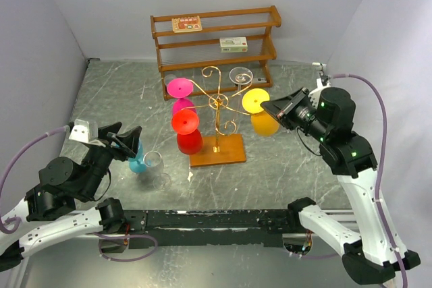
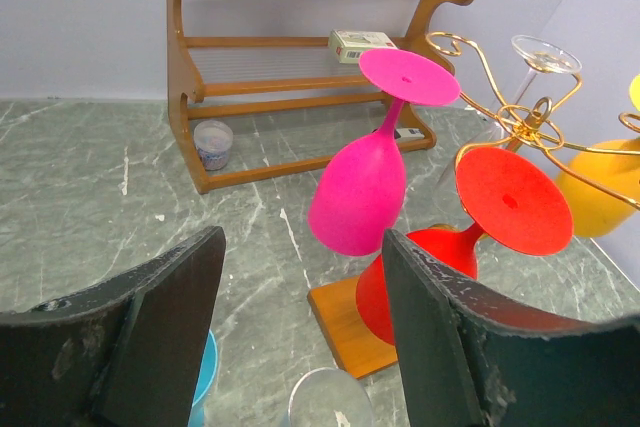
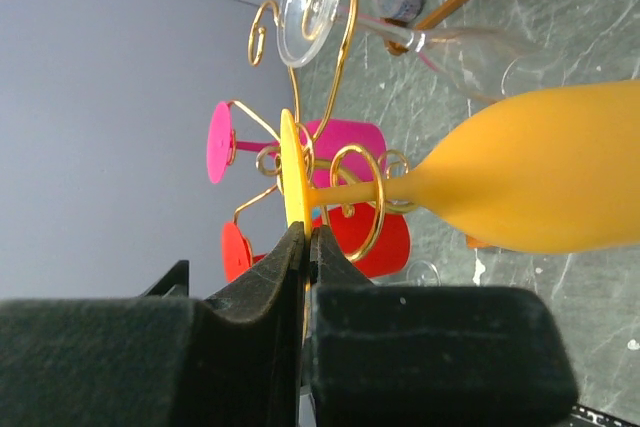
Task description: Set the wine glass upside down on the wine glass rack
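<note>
Four glasses are seen hung upside down on the wine glass rack (image 1: 218,126): one pink glass (image 1: 181,97), one red glass (image 1: 187,133), one clear hanging glass (image 1: 240,75) and the yellow wine glass (image 1: 264,124). The rim of its foot is pinched between the closed fingers of the right gripper (image 3: 305,237). Two glasses are found on the table (image 1: 290,160), a blue glass (image 1: 138,162) and a clear table glass (image 1: 154,162), just below the left gripper (image 1: 129,137), whose fingers are spread wide around nothing. Two boxes (image 1: 187,24) are kept on the brown shelf (image 1: 214,38)
</note>
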{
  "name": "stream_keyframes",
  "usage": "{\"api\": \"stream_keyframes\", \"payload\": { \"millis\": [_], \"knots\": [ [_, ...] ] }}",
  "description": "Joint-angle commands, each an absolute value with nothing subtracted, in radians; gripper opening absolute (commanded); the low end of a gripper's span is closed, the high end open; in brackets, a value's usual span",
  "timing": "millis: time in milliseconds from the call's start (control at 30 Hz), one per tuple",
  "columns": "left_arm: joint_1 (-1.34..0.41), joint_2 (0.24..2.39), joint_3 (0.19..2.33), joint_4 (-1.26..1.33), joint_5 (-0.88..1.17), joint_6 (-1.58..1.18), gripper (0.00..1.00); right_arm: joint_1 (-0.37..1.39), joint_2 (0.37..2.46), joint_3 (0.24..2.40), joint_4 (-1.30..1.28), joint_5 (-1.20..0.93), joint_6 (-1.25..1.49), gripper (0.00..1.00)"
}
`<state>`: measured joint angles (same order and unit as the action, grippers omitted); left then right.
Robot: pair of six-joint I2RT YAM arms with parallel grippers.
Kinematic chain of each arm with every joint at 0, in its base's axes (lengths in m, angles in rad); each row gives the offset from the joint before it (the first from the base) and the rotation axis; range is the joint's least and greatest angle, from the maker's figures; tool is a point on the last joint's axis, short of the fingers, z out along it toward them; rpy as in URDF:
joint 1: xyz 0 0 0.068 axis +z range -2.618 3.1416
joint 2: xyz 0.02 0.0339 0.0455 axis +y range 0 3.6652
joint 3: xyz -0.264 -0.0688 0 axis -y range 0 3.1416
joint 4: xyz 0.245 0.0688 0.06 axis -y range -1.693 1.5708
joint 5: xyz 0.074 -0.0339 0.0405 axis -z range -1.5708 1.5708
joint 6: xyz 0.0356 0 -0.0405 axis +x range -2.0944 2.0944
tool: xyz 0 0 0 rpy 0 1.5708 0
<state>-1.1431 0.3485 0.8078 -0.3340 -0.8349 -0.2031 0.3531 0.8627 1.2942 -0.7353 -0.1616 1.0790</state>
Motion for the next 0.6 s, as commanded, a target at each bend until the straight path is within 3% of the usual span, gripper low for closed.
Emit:
{"api": "stream_keyframes", "payload": {
  "millis": [0, 233, 467, 567],
  "knots": [
    [-1.148, 0.345, 0.805, -0.327, -0.853, -0.208, 0.75, 0.353, 0.904, 1.302, -0.666, -0.127, 1.050, 0.00],
    [-1.149, 0.345, 0.806, -0.325, -0.850, -0.209, 0.75, 0.353, 0.949, 1.295, -0.608, -0.213, 1.022, 0.01],
    [-1.147, 0.357, 0.823, -0.360, -0.854, -0.233, 0.80, 0.353, 0.936, 1.308, -0.632, -0.221, 1.006, 0.37],
    [-1.149, 0.372, 0.841, -0.416, -0.840, -0.272, 0.81, 0.353, 0.922, 1.313, -0.647, -0.212, 0.998, 0.45]
  ]
}}
